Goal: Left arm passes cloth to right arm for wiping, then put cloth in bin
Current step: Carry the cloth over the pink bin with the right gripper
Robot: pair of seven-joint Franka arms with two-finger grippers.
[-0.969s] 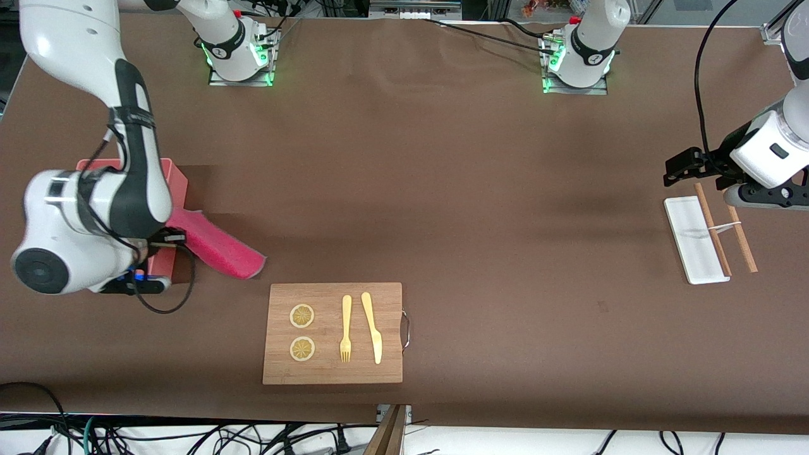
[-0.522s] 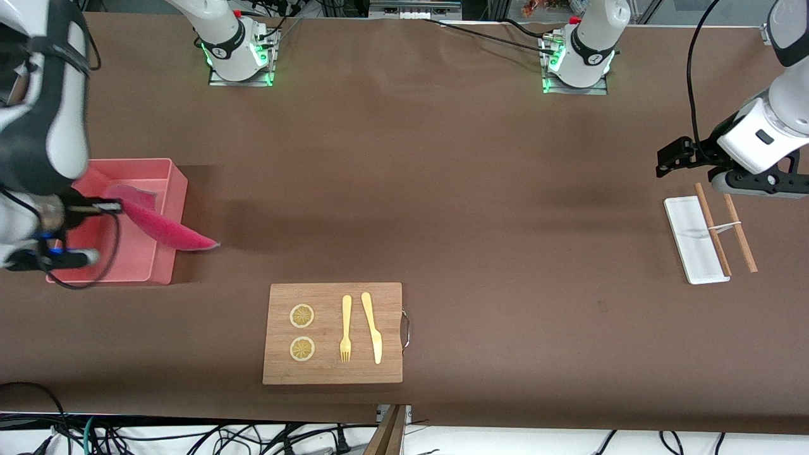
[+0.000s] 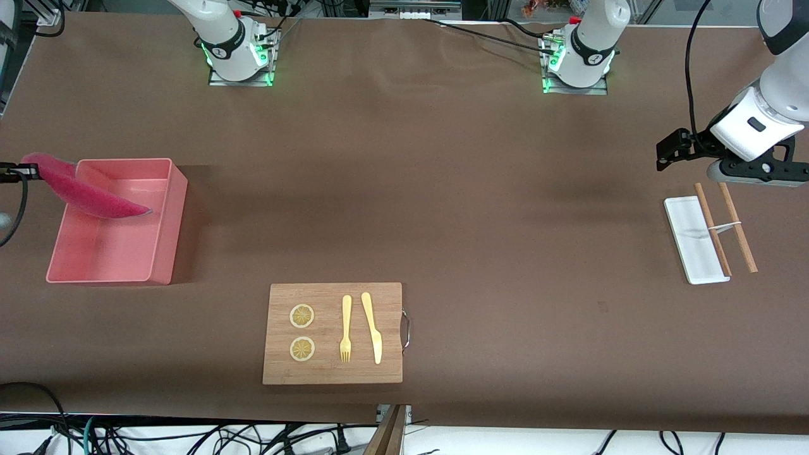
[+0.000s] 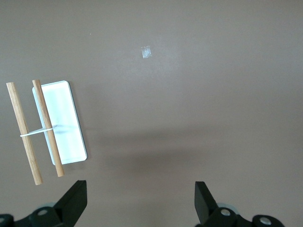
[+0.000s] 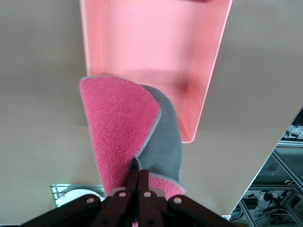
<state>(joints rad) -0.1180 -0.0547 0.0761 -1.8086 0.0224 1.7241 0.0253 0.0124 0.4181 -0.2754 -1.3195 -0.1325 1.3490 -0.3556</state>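
Right gripper, mine, pinched tight on soft magenta-pink cloth, draping toward 4 o'clock over salmon-pink rectangular plastic bin. Left gripper spread wide, waiting over bare table.

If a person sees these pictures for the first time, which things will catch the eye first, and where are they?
The magenta cloth stands out first: it hangs from the right gripper, whose fingers are shut on it, over the salmon-pink bin at the right arm's end of the table. Next comes the wooden cutting board nearest the front camera. The left gripper hangs open above the white tray at the left arm's end.
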